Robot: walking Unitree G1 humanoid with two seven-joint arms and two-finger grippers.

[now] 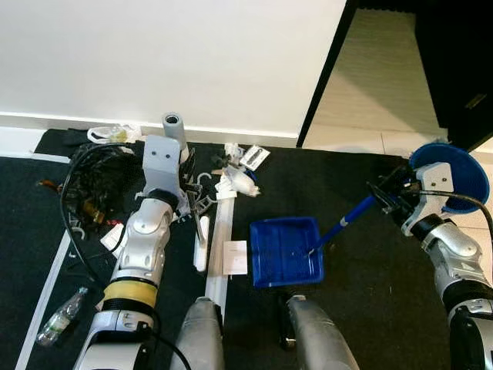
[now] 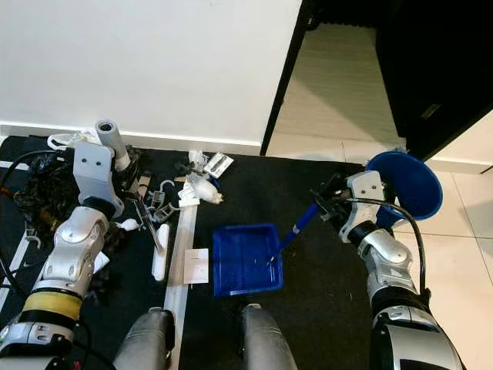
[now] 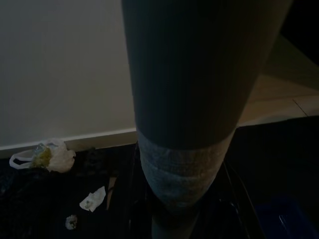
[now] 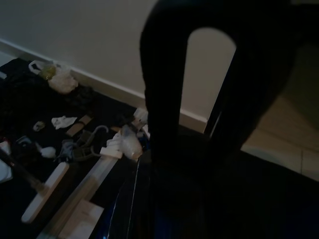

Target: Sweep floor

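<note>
While the robot stands on a black carpeted floor (image 1: 370, 308) beside a white wall, its right hand (image 2: 333, 206) is closed around the top of a blue dustpan handle (image 2: 296, 225), which slants down to a square blue plastic dustpan (image 2: 243, 260) lying flat on the floor just ahead of the robot's legs. Inside the dustpan only one small pale speck can be made out, close to where the handle joins the pan; the rest of its floor looks bare. Behind the right wrist sits a round blue bowl-shaped container (image 2: 412, 181), and its contents cannot be told. The left hand (image 1: 185, 166) is raised at a grey cylindrical broom pole (image 1: 172, 127), which stands close in front of the left wrist camera; whether its fingers are wide or clamped on the pole cannot be told. Litter lies in a loose heap ahead of the robot near the wall: crumpled white paper scraps (image 1: 235, 183), a small printed white card (image 1: 255, 157), grey plastic hangers (image 1: 202, 202) and a white bar-shaped piece (image 1: 201, 243). A flat white sheet of paper (image 1: 235, 257) lies just beside the dustpan's left edge, apart from it. A knotted white plastic bag (image 3: 50, 157) with something yellowish inside rests against the skirting board. A crumpled black plastic bag lies to the left, and a clear plastic bottle (image 1: 62, 316) lies on its side near the left arm.
</note>
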